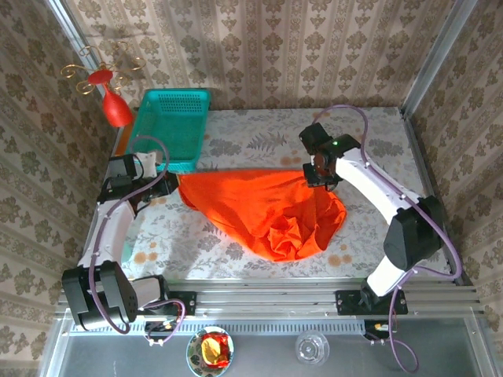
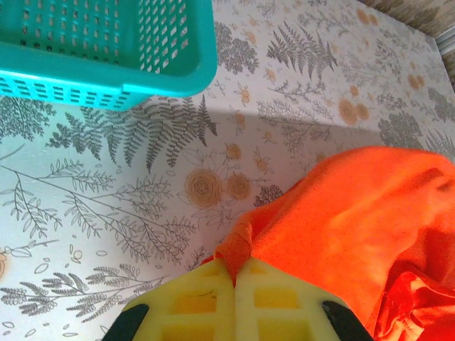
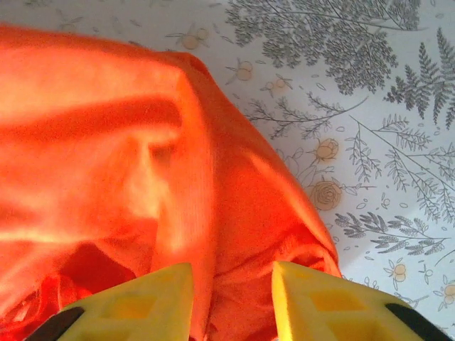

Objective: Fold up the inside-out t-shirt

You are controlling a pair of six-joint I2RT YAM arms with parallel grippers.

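Light was bright and even, falling from above. The t-shirt [image 1: 267,208] glared nearly overexposed, its folds smeared and soft in the right wrist view. A faint grey shadow lay on the table [image 2: 85,199] beside the basket [image 2: 106,42].

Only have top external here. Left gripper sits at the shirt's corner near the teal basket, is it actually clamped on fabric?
Observer: Yes. In the left wrist view the left gripper is shut, its yellow fingers pressed together on a small fold of the t-shirt edge.
Operator: And the other side? From above the wrist hides the fingertips.
Observer: In the right wrist view the right gripper has its jaws apart. A ridge of orange cloth runs up between them and does not look squeezed.
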